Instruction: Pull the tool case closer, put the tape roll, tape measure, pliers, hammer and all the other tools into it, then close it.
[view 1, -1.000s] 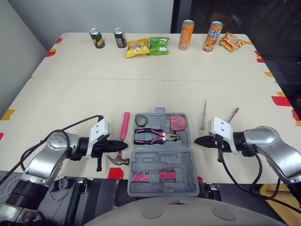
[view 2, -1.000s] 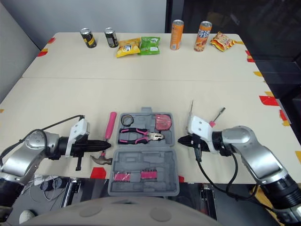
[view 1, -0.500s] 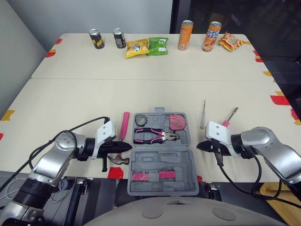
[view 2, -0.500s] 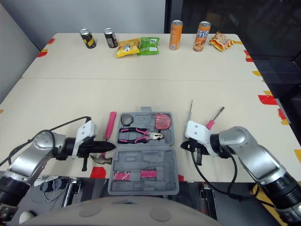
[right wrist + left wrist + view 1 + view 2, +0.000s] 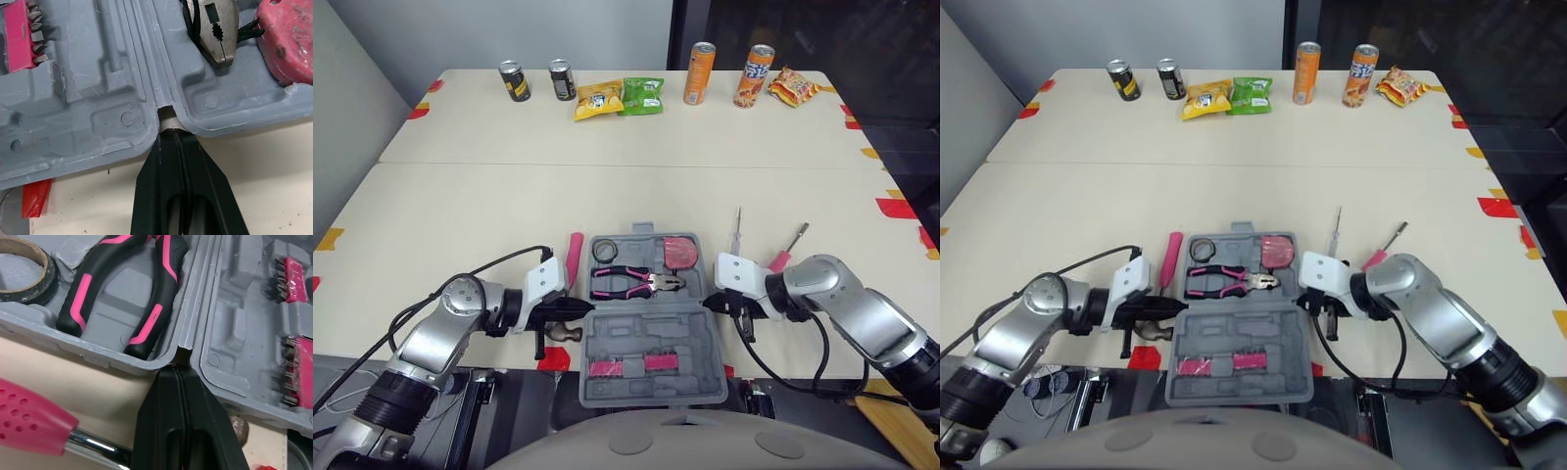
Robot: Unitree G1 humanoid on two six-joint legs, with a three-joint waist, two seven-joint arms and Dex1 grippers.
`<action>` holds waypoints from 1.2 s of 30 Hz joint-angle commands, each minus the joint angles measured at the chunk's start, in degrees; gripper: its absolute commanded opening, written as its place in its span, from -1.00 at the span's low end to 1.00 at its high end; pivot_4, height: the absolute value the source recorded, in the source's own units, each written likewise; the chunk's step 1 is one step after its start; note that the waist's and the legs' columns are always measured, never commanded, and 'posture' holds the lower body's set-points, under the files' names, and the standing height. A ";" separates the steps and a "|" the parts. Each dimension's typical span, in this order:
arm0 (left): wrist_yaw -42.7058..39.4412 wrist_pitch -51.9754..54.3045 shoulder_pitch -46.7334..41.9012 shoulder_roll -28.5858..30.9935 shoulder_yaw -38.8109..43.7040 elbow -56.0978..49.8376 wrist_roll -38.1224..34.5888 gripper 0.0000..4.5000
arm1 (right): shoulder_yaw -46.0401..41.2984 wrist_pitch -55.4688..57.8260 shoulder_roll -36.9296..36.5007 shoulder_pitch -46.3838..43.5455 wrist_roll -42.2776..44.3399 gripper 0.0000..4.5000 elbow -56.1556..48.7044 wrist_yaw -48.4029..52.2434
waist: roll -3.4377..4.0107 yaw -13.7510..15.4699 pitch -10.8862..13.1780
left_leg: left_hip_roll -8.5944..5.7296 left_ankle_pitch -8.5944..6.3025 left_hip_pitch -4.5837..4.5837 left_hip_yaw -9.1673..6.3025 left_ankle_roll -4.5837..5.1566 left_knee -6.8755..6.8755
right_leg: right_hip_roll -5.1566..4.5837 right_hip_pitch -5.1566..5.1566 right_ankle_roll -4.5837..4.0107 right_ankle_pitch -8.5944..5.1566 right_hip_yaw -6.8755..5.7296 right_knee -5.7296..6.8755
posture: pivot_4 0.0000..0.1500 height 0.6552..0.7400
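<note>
Left eye view: arms inward, L gripper [image 5: 576,314], R gripper [image 5: 709,304] closed at tool case [image 5: 636,338] hinge ends.

Could read no word, brand, number or sign anywhere. Saw printed designs on the dark can with a yellow band [image 5: 516,80], the dark can beside it [image 5: 562,78], the orange can [image 5: 700,72] and the orange-and-blue can [image 5: 756,75] at the far end of the table [image 5: 607,186], all too small to make out. Same for the print on the yellow snack bag [image 5: 598,99], the green snack bag [image 5: 644,95] and the red-and-yellow snack bag [image 5: 795,86].
</note>
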 commanded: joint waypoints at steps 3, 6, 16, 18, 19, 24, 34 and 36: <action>-0.04 -0.78 -1.83 -1.61 -1.04 0.52 0.15 -1.00 | 0.41 -1.65 0.69 -1.57 -0.17 -0.97 0.51 1.06 | 0.00 0.00 0.00 | 0.00 0.00 0.01 0.00 0.00 0.03 | 0.00 0.00 0.00 0.00 0.00 0.05 | 1.00 1.00; -0.12 -1.09 -2.89 -2.36 -1.32 1.78 0.73 -1.00 | -0.22 -2.04 0.54 -2.18 -0.24 -0.97 1.62 1.31 | 0.01 0.07 0.01 | 0.00 0.00 0.01 -0.01 0.00 0.09 | -0.01 0.00 -0.01 0.01 0.01 0.13 | 1.00 1.00; -0.09 -2.29 -8.62 -4.31 -2.43 7.68 2.48 -1.00 | 0.11 -4.72 1.43 -6.03 -1.28 -0.97 7.90 2.46 | 0.05 -0.01 0.03 | 0.00 0.01 -0.01 0.00 0.01 0.20 | -0.03 -0.03 -0.02 0.01 0.02 0.23 | 1.00 1.00; -0.04 -2.56 -9.59 -4.46 -2.25 8.84 2.70 -1.00 | 0.34 -4.89 2.07 -6.74 -1.54 -0.97 8.83 2.61 | 0.05 -0.10 0.03 | 0.00 0.00 -0.01 0.00 0.01 0.19 | -0.02 -0.03 -0.03 0.00 0.02 0.23 | 1.00 1.00; -0.08 -2.62 -10.05 -4.49 -2.10 9.35 2.79 -1.00 | 0.47 -4.98 2.41 -7.07 -1.73 -0.97 9.29 2.69 | 0.05 -0.11 0.03 | 0.00 0.01 -0.02 0.00 0.01 0.19 | -0.02 -0.04 -0.03 0.00 0.01 0.24 | 1.00 1.00; -0.28 -2.30 -12.14 -4.08 -1.57 10.98 3.15 -1.00 | 1.18 -5.38 4.82 -9.22 -2.80 -0.97 12.17 2.59 | 0.06 -0.22 0.04 | 0.00 0.01 -0.02 0.00 0.01 0.20 | -0.02 -0.05 -0.04 0.00 0.02 0.26 | 1.00 1.00; 0.30 -1.88 -16.22 -4.91 -1.80 13.91 4.11 -1.00 | 1.68 -6.07 7.92 -11.62 -4.68 -0.97 15.76 2.81 | 0.06 -0.51 0.03 | 0.00 0.02 0.00 -0.01 0.03 0.24 | -0.02 -0.06 -0.10 0.02 0.02 0.35 | 1.00 1.00; 0.45 -2.00 -17.22 -5.07 -1.76 14.92 4.33 -1.00 | 1.81 -6.08 8.63 -12.07 -4.97 -0.97 16.38 2.57 | 0.05 -0.60 0.03 | 0.01 0.02 0.00 -0.01 0.02 0.23 | -0.01 -0.06 -0.10 0.02 0.02 0.34 | 1.00 1.00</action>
